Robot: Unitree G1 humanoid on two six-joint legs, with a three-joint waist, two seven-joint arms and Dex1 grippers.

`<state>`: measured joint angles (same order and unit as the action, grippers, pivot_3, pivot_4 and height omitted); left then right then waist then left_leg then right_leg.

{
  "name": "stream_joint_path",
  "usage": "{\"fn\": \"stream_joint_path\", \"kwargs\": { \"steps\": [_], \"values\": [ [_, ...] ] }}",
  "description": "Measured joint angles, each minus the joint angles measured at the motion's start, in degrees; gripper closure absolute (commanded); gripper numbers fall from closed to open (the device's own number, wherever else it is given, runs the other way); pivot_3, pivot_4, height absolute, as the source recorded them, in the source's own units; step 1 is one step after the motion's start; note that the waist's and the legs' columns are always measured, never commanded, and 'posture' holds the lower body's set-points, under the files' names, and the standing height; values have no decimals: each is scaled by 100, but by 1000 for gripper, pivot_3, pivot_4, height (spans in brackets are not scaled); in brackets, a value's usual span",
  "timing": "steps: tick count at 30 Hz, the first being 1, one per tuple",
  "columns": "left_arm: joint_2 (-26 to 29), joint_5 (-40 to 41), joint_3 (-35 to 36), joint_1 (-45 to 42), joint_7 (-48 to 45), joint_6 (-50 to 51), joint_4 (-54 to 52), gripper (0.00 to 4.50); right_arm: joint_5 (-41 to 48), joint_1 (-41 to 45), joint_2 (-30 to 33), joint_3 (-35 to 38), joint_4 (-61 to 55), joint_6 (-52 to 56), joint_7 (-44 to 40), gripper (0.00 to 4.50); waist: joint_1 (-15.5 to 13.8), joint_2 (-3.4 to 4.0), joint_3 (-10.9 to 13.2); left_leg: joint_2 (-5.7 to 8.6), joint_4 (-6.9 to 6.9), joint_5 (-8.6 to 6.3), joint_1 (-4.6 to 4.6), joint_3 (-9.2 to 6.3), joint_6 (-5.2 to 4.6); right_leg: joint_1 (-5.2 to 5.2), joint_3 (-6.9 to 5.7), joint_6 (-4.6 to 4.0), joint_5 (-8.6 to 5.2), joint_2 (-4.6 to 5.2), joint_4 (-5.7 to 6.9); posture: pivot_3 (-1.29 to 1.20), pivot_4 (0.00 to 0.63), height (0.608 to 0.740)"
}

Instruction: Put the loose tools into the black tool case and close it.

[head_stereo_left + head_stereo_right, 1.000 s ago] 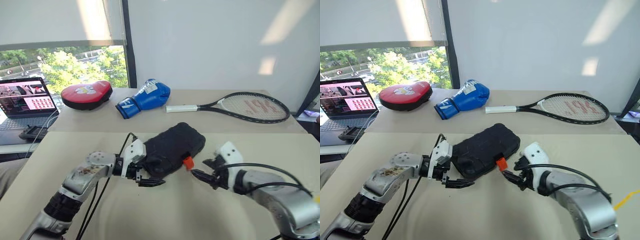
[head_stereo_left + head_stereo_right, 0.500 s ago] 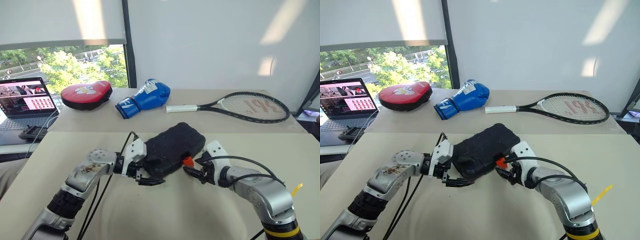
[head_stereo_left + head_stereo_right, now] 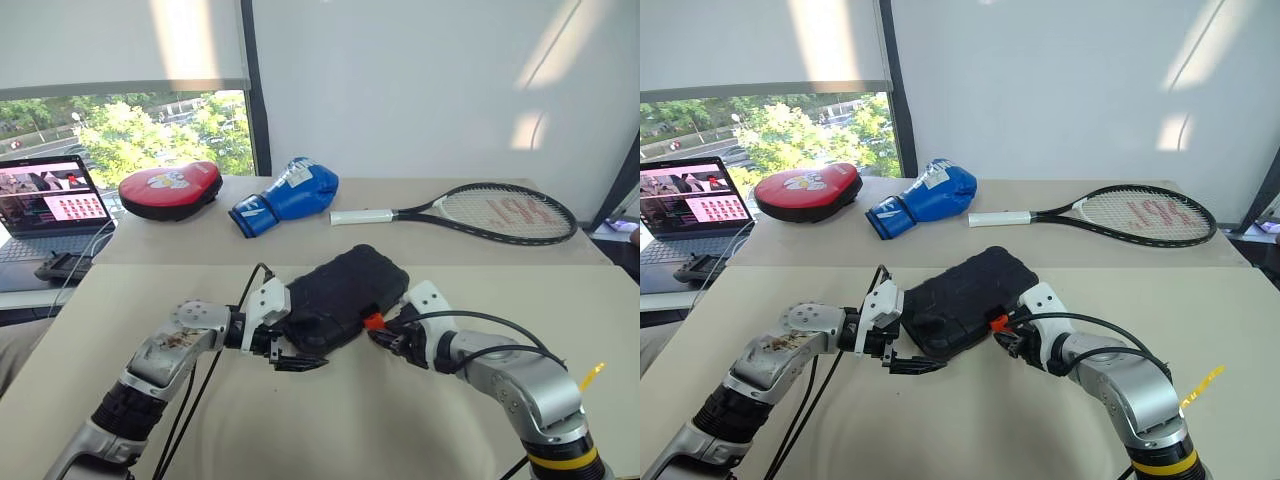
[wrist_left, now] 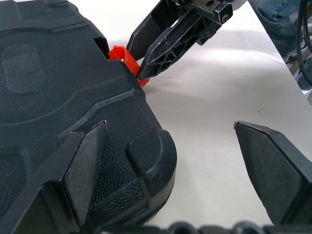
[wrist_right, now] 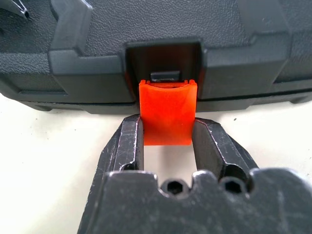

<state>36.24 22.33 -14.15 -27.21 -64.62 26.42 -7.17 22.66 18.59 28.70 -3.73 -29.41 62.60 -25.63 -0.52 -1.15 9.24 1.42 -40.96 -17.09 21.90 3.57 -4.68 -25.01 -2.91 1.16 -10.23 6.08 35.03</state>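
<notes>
The black tool case (image 3: pixel 345 290) lies closed on the beige table, its orange latch (image 3: pixel 373 321) facing me. My right gripper (image 5: pixel 167 129) is shut on that latch, one finger pressed against each side; it also shows in the head view (image 3: pixel 385 334). My left gripper (image 3: pixel 290 345) stands open at the case's near left corner, with one of its fingers (image 4: pixel 85 163) over the lid and the other beside the case above the table. The loose tools are out of view.
On the farther table lie a tennis racket (image 3: pixel 500 212), a blue boxing glove (image 3: pixel 290 195) and a red punch pad (image 3: pixel 170 187). A laptop (image 3: pixel 45 210) stands open at the far left. Cables trail from my left wrist over the near table (image 3: pixel 330 420).
My right gripper has moved forward to the case's front and closed its fingers on the orange latch. The left gripper has stayed open at the case's corner.
</notes>
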Motion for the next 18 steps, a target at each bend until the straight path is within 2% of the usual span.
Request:
{"fn": "stream_joint_path", "kwargs": {
  "steps": [7,9,12,14,17,18],
  "values": [
    [21,-24,11,0,1,12,-26,0,-120,115,-8,-160,430,-511,-175,3331,24,0,0,-2,0,1,0,0,0,0,0,0,0,-2,1,0,150,740],
    [34,-28,20,4,1,17,-37,0,-133,190,-7,-221,528,-543,-196,2327,42,0,0,-3,0,0,-2,0,0,0,1,-1,1,-2,2,0,150,740],
    [37,-48,26,15,35,39,-76,0,-186,271,36,-339,622,-556,-247,1391,54,0,0,-5,0,0,-2,0,-2,-1,1,-3,2,-3,2,0,150,740],
    [36,-48,26,19,47,56,-101,0,-198,264,127,-362,519,-462,-242,1391,50,0,0,-5,1,0,2,-1,-2,-3,1,-3,1,-1,2,0,150,740],
    [32,-47,27,32,59,108,-137,0,76,206,605,-232,-202,145,-364,1391,32,1,0,-6,1,2,11,-2,3,-9,-3,-2,1,2,0,0,150,740],
    [32,-48,31,35,59,121,-146,0,195,206,690,-101,-438,381,-395,1954,30,0,0,-8,1,1,10,-2,4,-7,-3,-3,1,3,-2,0,150,740]
  ]
}}
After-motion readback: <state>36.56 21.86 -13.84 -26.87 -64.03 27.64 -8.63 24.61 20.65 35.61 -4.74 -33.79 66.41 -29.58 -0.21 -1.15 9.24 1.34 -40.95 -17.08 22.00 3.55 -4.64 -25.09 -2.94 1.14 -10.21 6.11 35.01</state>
